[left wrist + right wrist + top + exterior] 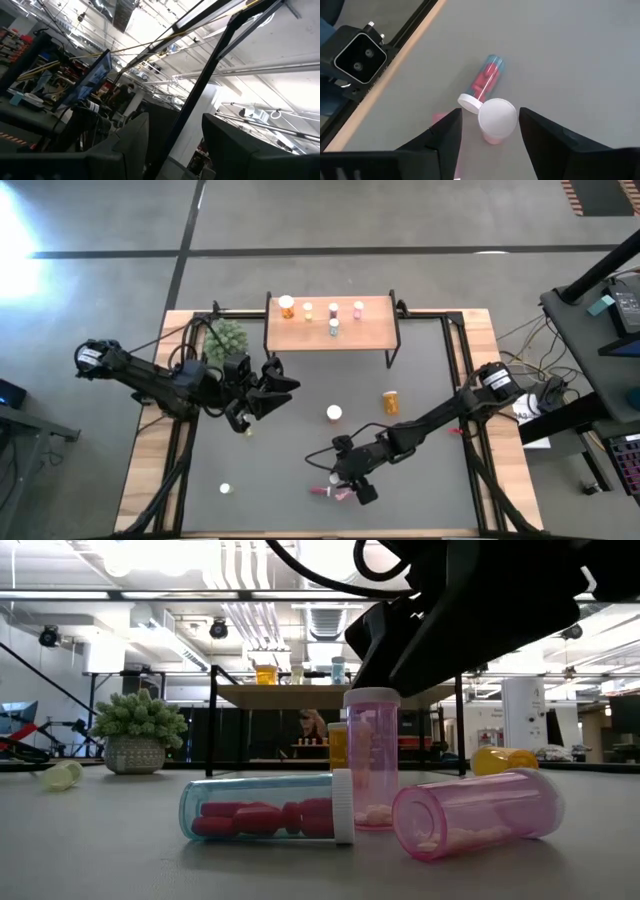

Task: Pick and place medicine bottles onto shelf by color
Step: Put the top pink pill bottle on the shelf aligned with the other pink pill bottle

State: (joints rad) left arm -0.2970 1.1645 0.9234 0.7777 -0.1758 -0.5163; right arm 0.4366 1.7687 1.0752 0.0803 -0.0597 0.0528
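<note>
Three medicine bottles stand close together near the table's front edge. One is an upright pink bottle (496,121) with a white cap. One is a clear bottle of red pills (485,80) lying on its side, and one is a pink bottle (475,815) also lying on its side. My right gripper (490,114) slants down over the upright one, open, with a finger on each side of its cap. My left gripper (280,383) hangs open and empty above the table's left middle, pointing upward. The shelf (372,330) at the far edge carries several small bottles. My right gripper straddles the upright pink bottle's white cap (510,116), slanting down from the table's right. One finger (532,131) stands right beside the cap, while a gap shows at the other. I cannot tell whether it touches the cap. The bottle stands on the table.
An orange bottle (391,402) and a white-capped bottle (334,413) are out on the middle of the table. A small bottle (225,489) sits front left. Another bottle (62,775) lies left of the green plant (228,337) in the low view. The low camera (360,59) sits at the front edge.
</note>
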